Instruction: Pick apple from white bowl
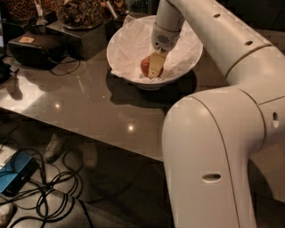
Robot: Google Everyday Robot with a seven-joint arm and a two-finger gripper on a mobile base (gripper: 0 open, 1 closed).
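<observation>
The white bowl (187, 60) stands on the dark table, lined with crumpled white paper. The small red-orange apple (144, 66) lies near the bowl's bottom, left of centre. My gripper (152, 69) reaches down into the bowl from the white arm and sits right at the apple. Its cream-coloured tip covers the apple's middle, so only the left part and a sliver at the right of the apple show. The far side of the gripper is hidden behind the apple and the wrist.
Dark glass jars of brown snacks (80, 11) stand behind the bowl at the back left. A black box (35, 49) with a cable sits at the table's left. Cables and a blue device (18, 176) lie on the floor. My arm's large white link (209, 169) fills the right foreground.
</observation>
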